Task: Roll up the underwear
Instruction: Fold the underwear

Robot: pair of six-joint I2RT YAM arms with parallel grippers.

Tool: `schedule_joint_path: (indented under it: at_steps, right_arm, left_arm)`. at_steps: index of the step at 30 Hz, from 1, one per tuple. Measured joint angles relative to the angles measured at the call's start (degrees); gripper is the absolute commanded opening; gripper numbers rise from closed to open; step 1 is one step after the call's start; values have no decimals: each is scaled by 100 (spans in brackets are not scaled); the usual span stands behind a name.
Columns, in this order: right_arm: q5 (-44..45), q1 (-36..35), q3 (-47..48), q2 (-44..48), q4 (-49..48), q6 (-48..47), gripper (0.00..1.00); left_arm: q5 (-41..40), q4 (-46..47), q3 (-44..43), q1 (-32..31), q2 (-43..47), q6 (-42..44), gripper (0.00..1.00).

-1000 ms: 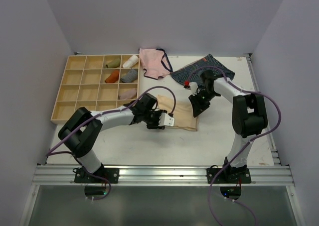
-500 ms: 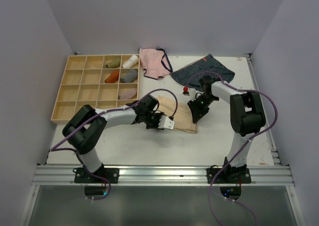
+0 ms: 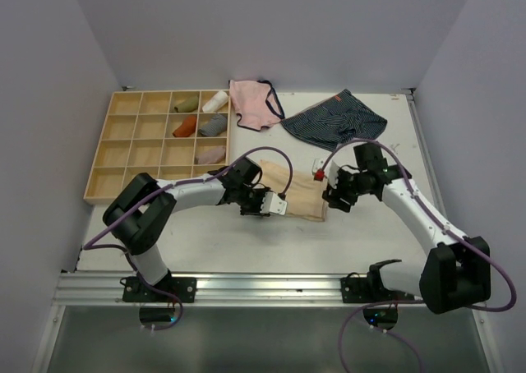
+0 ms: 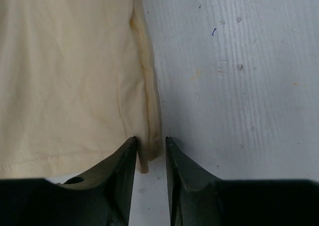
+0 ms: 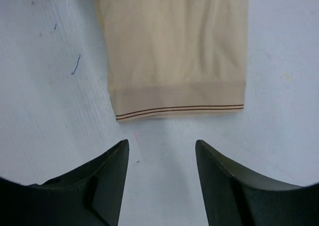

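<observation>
The underwear (image 3: pixel 297 189) is a pale peach-beige cloth lying flat in the middle of the table. My left gripper (image 3: pixel 278 203) is at its near left edge. In the left wrist view the left gripper (image 4: pixel 151 140) is part open around the folded edge of the underwear (image 4: pixel 70 71). My right gripper (image 3: pixel 335 194) is just off the cloth's right end. In the right wrist view the right gripper (image 5: pixel 160 144) is open and empty, low over bare table. The underwear's waistband (image 5: pixel 179 104), with thin brown lines, lies just ahead of it.
A wooden compartment tray (image 3: pixel 123 155) with several rolled cloths stands at the back left. A pink pair with dark trim (image 3: pixel 253 106) and a navy striped pair (image 3: pixel 337 122) lie at the back. The table's right edge (image 3: pixel 440 209) is near my right arm.
My right arm has swung out to the right and its gripper has risen a little by the right end of the underwear. The left gripper has barely moved.
</observation>
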State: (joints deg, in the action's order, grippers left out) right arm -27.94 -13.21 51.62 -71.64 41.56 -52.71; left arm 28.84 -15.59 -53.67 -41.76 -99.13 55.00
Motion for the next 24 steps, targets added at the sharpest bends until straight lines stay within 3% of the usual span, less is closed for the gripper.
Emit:
schedule_joint_path:
  at_steps: [8, 15, 24]
  right_arm:
    - [-4, -286, -1585, 396, -612, -1626, 62]
    - [-72, -393, -1996, 544, -1163, -2533, 61]
    - [-216, -619, -1945, -72, -1311, -2938, 59]
  left_arm:
    - [129, -15, 11, 0, 2, -98, 40]
    - [142, 11, 15, 11, 2, -201, 42]
    - [140, 9, 13, 26, 2, -232, 43]
